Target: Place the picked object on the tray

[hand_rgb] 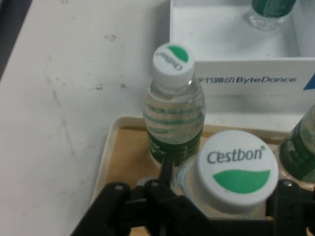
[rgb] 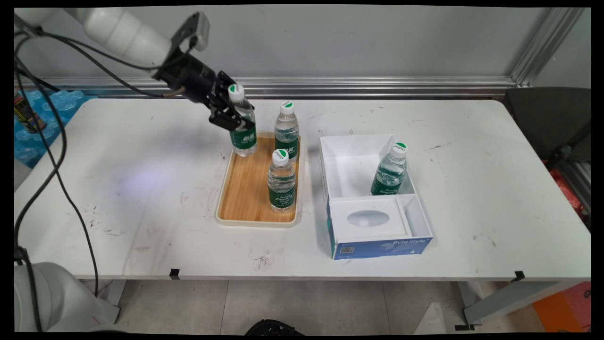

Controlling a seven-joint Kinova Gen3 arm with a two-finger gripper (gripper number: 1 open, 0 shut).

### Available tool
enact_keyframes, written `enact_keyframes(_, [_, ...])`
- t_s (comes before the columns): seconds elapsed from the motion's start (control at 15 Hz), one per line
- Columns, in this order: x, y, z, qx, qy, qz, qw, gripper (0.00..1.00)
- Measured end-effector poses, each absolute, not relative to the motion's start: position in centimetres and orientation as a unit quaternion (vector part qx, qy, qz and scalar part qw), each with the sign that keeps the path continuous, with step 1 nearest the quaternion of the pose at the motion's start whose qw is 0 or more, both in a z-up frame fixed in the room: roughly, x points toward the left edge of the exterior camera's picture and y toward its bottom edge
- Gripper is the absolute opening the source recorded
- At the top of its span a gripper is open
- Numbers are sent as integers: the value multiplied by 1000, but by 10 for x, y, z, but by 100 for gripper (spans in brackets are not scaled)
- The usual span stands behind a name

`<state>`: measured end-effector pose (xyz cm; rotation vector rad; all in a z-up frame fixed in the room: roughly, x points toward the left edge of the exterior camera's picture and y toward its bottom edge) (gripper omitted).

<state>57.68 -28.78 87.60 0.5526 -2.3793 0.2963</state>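
Three water bottles sit over the wooden tray (rgb: 245, 189). Pincer (rgb: 234, 119) pinches the far-left bottle (rgb: 243, 125) just below its cap, at the tray's far left corner; whether its base touches the tray is unclear. Second bottle (rgb: 287, 131) stands at far right, third (rgb: 281, 180) nearer. Fourth bottle (rgb: 390, 170) leans inside the white box (rgb: 358, 141) on the surface (rgb: 141, 189).

light: even, bright, overhead | shadows: soft, cast under the arm on the table (rgb: 141, 222) | hand view: slightly blurred (nearest cap sharpest)
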Motion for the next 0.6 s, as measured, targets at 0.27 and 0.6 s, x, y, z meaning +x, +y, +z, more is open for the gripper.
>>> enact_keyframes(0.27, [575, -295, 850, 206, -914, 110, 331, 0])
enact_keyframes(0.6, [573, -304, 820, 203, -916, 106, 328, 0])
